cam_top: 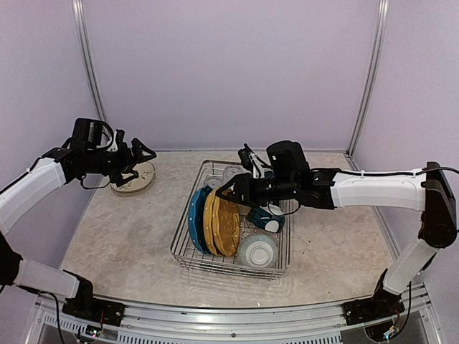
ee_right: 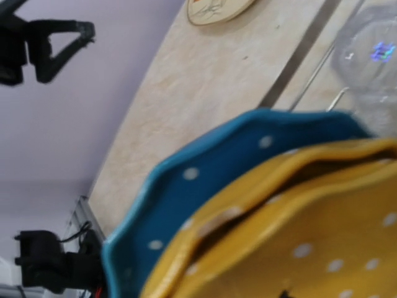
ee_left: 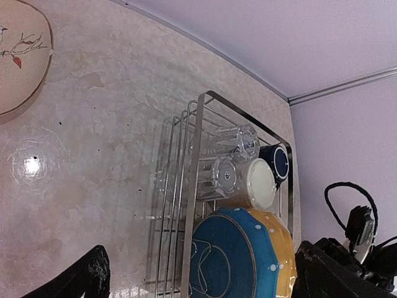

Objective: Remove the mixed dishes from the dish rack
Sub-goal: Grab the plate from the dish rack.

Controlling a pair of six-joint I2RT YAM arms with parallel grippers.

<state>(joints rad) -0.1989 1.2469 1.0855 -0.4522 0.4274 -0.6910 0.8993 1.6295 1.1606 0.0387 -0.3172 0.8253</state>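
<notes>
The silver wire dish rack [cam_top: 188,252] stands mid-table. A blue plate [cam_top: 196,218] and yellow plates [cam_top: 222,226] stand upright in it. Beside them lie a white bowl [cam_top: 257,251] and a navy mug [cam_top: 264,218], with glass tumblers [cam_top: 215,176] at the back. My right gripper [cam_top: 232,189] hovers at the top rim of the yellow plates [ee_right: 322,236], and its fingers are hidden in its own view. My left gripper [cam_top: 140,160] is open and empty over a cream plate [cam_top: 136,179]. From the left wrist I see the cream mug [ee_left: 260,183] and the tumblers [ee_left: 239,141].
The cream plate [ee_left: 22,56] with a bird-and-branch drawing lies on the marble tabletop left of the rack. Lilac walls with metal posts close in the back and both sides. Bare tabletop [cam_top: 122,236] lies between that plate and the rack.
</notes>
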